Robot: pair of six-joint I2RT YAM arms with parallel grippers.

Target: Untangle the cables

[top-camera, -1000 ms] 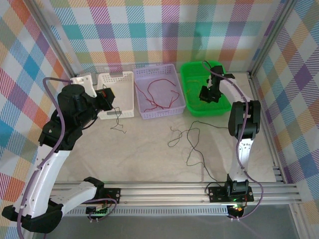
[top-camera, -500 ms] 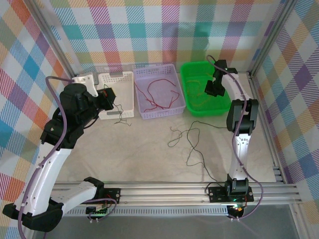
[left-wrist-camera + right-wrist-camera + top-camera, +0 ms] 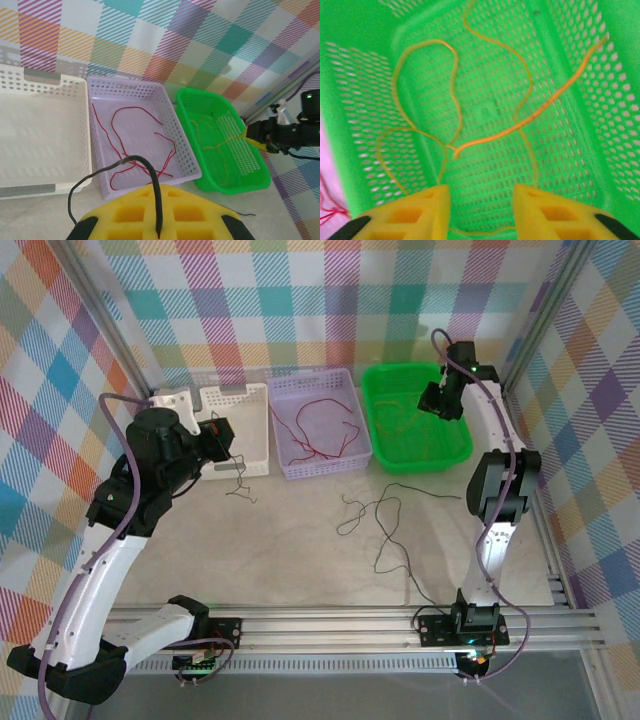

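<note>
L fingers (image 3: 159, 212) pinch black cable (image 3: 100, 172); R fingers (image 3: 481, 210) apart, empty, over green basket (image 3: 620, 125) w/ yellow cable (image 3: 530, 119).

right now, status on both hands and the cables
Left hand shut on black cable. Right hand open over green basket, yellow-orange cable lying inside. Loose dark cable on table.

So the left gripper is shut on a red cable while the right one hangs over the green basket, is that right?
Not quite: the left gripper is shut on a black cable, not a red one, as the left wrist view shows. The right gripper does hang over the green basket.
</note>
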